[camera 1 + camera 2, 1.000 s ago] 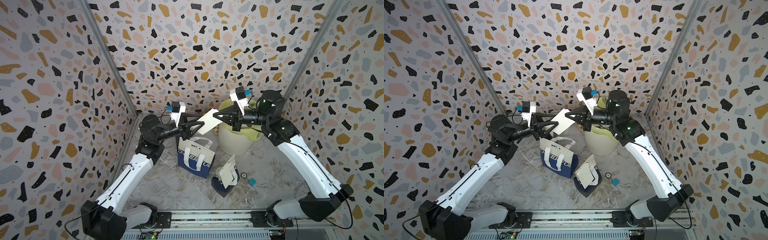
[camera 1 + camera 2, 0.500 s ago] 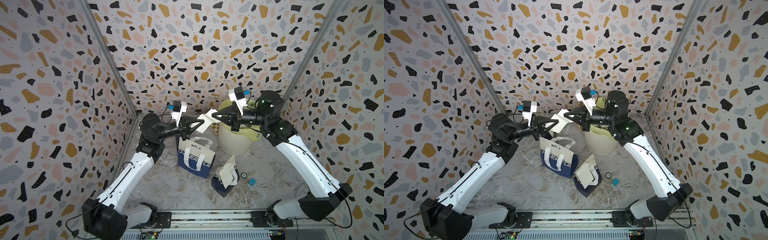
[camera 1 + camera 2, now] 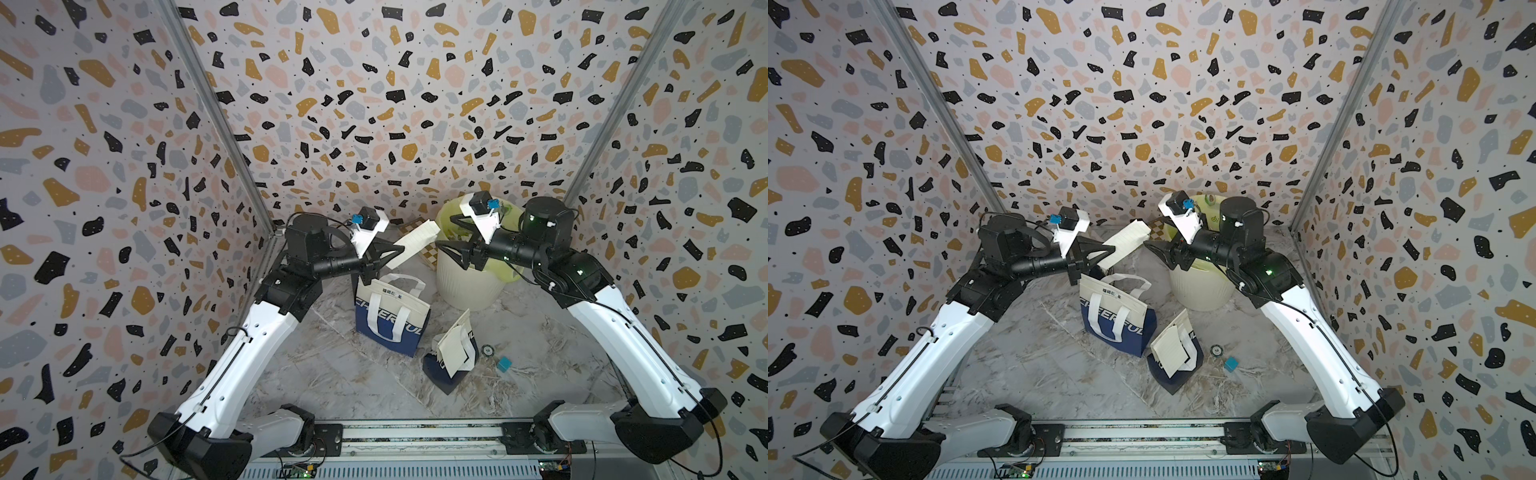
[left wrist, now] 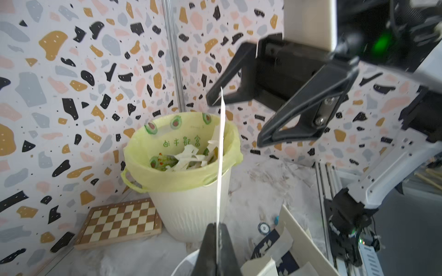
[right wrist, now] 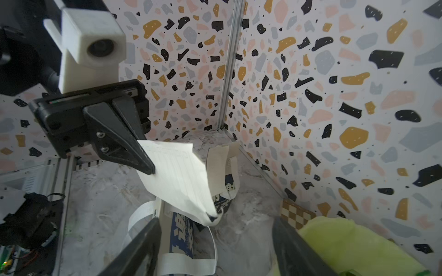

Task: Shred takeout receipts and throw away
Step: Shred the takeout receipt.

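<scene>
Left jaws: pinching one end of receipt (image 3: 415,245) | Long axis: runs from left jaws straight toward right jaws | Right jaws: spread, facing free end, close by

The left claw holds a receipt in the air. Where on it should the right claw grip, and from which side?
Grip the receipt at its free end, farthest from the left claw, which pinches the opposite edge. Come from the bin side, jaws on either face: it stretches unsupported toward the open right claw, which faces that end.
</scene>
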Motion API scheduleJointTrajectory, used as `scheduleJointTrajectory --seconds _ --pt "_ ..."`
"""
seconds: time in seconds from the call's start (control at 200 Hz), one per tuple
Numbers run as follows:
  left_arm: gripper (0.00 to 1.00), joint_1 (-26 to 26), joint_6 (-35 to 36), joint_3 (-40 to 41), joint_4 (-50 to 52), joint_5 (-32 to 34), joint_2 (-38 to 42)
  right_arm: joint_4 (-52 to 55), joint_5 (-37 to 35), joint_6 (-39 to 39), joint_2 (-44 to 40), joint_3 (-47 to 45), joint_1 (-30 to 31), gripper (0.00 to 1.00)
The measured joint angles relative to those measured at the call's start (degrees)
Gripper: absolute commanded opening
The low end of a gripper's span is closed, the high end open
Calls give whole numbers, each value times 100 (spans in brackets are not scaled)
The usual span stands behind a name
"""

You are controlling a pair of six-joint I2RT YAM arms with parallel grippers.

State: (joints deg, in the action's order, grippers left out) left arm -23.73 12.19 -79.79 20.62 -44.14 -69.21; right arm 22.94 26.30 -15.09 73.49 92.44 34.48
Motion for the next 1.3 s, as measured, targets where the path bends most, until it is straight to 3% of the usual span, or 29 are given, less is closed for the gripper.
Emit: scheduleJointTrajectory --seconds 0.21,0.496,0.897,1.137,1.303 --pt "0 -238 1346 -476 1528 437 -238 232 262 -634 42 2 387 74" --pt "0 -297 2079 -540 2234 367 -267 599 776 -708 581 2 420 68" --pt "0 -302 2236 -702 2535 -7 -315 713 1521 -713 761 2 466 36" --pt "0 -302 1941 -848 2540 -138 -402 691 1759 -817 761 -46 525 0" --pt "0 -302 1613 -896 2573 -278 -428 684 1775 -973 715 -85 540 0"
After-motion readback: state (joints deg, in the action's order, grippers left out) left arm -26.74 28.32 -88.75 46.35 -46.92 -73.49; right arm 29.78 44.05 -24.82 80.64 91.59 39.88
